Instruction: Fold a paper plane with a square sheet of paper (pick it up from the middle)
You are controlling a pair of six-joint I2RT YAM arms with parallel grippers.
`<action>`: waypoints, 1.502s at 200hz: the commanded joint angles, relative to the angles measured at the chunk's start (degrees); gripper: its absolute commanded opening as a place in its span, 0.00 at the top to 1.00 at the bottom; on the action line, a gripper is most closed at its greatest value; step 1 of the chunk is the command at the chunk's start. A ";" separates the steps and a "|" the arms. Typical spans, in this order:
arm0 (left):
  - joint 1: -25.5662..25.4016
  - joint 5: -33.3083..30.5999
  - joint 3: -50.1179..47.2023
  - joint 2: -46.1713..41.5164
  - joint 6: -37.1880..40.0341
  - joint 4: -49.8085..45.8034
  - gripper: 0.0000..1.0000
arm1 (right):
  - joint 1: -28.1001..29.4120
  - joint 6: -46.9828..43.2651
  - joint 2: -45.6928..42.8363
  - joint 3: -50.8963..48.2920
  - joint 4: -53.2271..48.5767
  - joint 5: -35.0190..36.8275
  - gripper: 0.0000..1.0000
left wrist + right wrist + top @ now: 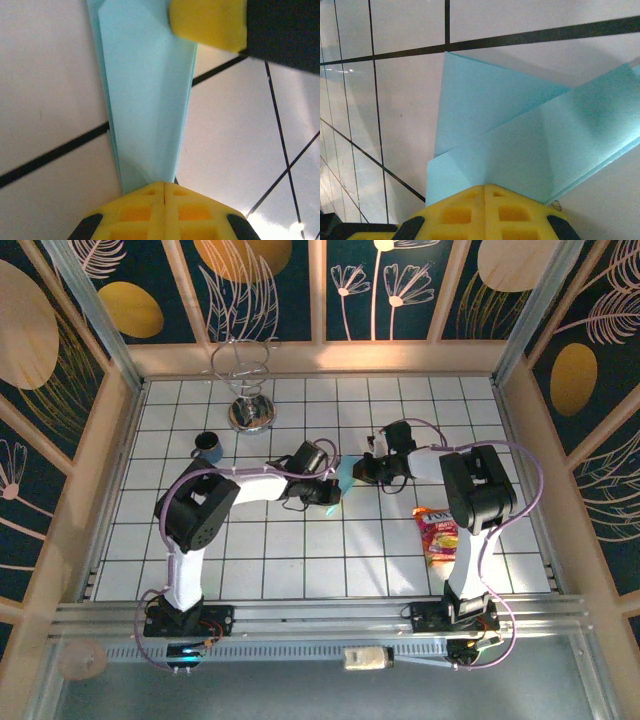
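You see the left gripper (164,186) clamped shut on the narrow end of the paper plane (346,478). The right gripper (484,187) is clenched on its wider folded layers. The plane spans between both grippers near the middle of the tiled table (300,550).

High overhead view from behind; wrist views close (both on paper plane (147,100)).

arms (260,485): white links, black joints | cables (541,485): purple | tool pads (135,212): yellow
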 commanded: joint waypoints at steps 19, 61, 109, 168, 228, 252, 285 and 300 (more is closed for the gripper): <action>-1.84 -0.01 -5.31 -1.75 0.71 -8.96 1.00 | -0.43 -0.82 4.97 -1.16 -4.01 8.64 1.00; -2.92 0.06 -8.05 -3.26 0.32 -9.36 1.00 | -0.41 -0.70 5.09 -1.25 -4.00 8.88 1.00; -3.76 -1.81 -9.11 -4.21 0.53 -11.60 1.00 | -0.40 -0.64 5.00 -1.43 -4.10 9.17 1.00; -4.24 -5.56 -11.80 -7.19 1.82 -15.78 1.00 | -0.40 -0.64 4.94 -1.34 -4.21 9.26 1.00; -4.07 -7.27 -7.74 -10.48 2.47 -15.79 0.98 | 0.12 -2.27 2.64 -0.55 -5.11 8.35 0.99; -2.70 -8.91 -5.48 -12.81 2.54 -15.52 0.96 | 0.75 -3.41 -0.36 1.27 -6.24 6.16 0.98; 1.58 -11.42 -5.20 -17.06 1.83 -14.36 0.88 | 2.26 -2.77 -6.00 5.51 -9.86 6.12 0.85; 3.58 -12.68 -5.87 -19.33 1.17 -13.15 0.82 | 3.05 -1.02 -8.32 6.57 -11.51 8.50 0.69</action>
